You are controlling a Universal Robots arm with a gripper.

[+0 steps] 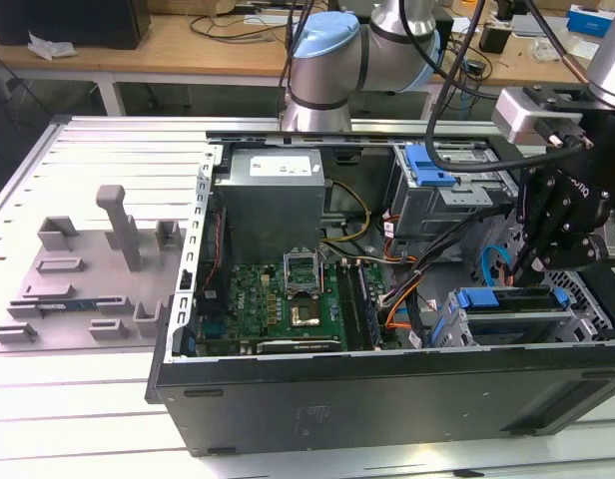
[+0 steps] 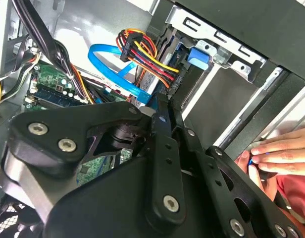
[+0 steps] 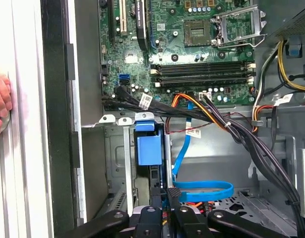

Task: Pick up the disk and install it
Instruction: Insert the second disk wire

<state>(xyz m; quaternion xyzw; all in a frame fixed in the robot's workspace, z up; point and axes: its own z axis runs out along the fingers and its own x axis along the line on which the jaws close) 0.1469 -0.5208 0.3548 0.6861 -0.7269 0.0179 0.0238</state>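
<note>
The black gripper (image 1: 517, 267) is hovering, jaws nearly closed, most likely on something, beside the blue-framed silver disk (image 1: 507, 299), which is sitting in its bay.

- Gripper (image 1: 535, 261) hangs inside the open case (image 1: 387, 399), over the drive end at the exterior view's right; fingers (image 3: 173, 198) nearly closed, most likely on something.
- Just beside the tips: loop of blue cable (image 3: 202, 190), partly across the gap beneath.
- Black cable bundle (image 3: 231, 129) runs slantwise between board (image 3: 192, 54) and drive cage (image 3: 118, 163); blocks a straight path there.
- Blue carrier (image 3: 147, 146) sits in the cage slot; slot taken.
- Red-yellow wire bunch (image 2: 147, 59) crowds the cage mouth.
- A person's hands are out past the case's outer wall, away from the gripper.
- Board middle open from above.
- Table (image 1: 78, 399) beyond the grey fixture (image 1: 88, 269) bare.
</note>
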